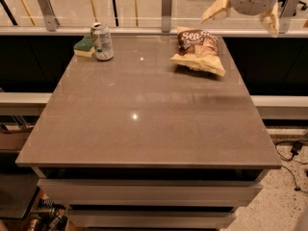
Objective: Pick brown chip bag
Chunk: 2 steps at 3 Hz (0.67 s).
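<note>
The brown chip bag [198, 49] lies on the far right part of the grey table [144, 109], dark brown top with white "Sea" lettering, tan lower part. My gripper [243, 14] hangs at the top right, above and to the right of the bag. Its two cream fingers [215, 7] are spread wide apart and hold nothing.
A silver drink can [102, 41] stands at the far left of the table, with a green-and-yellow sponge [84, 47] just to the left of it. A glass railing with metal posts [166, 8] runs along the table's far edge. Cables [291, 150] lie on the floor at right.
</note>
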Each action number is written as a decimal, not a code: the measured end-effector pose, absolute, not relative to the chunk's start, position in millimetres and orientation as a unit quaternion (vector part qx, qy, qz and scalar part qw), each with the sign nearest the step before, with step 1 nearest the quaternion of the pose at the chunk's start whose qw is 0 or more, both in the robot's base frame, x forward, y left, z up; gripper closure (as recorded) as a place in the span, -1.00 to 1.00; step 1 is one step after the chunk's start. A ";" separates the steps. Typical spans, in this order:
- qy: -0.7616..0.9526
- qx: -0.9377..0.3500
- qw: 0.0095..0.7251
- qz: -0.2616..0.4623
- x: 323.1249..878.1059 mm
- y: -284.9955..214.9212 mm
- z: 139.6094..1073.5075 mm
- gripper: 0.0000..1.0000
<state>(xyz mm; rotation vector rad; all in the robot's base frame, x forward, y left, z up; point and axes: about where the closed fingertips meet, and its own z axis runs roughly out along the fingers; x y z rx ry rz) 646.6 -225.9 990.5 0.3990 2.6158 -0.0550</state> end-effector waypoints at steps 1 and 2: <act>0.955 0.167 0.246 -0.003 665.2 -222.7 979.6 -1.00; 0.953 0.172 0.250 0.018 682.7 -224.7 968.2 -1.00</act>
